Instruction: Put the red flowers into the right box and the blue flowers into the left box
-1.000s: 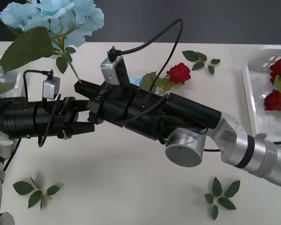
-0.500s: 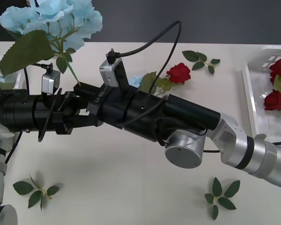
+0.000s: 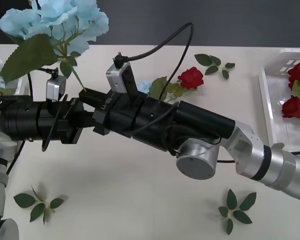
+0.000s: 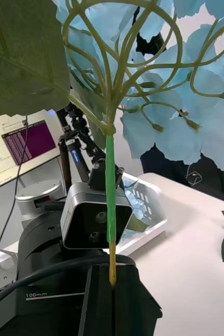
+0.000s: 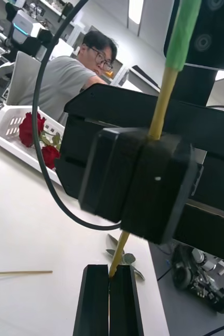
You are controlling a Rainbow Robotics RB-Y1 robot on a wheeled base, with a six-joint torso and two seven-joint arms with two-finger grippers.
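Left pincer [image 3: 86,121] closed in on blue flower [image 3: 60,17] stem; both pincers clamp it; wrist views confirm.

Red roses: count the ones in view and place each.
3: one red rose lies on the table beyond the right arm; two red roses lie in the right box. Others may be hidden.

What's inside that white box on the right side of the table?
The right box holds red flowers: two rose blooms show, with green stems. Its far end runs out of the front view, so anything lying there cannot be seen.
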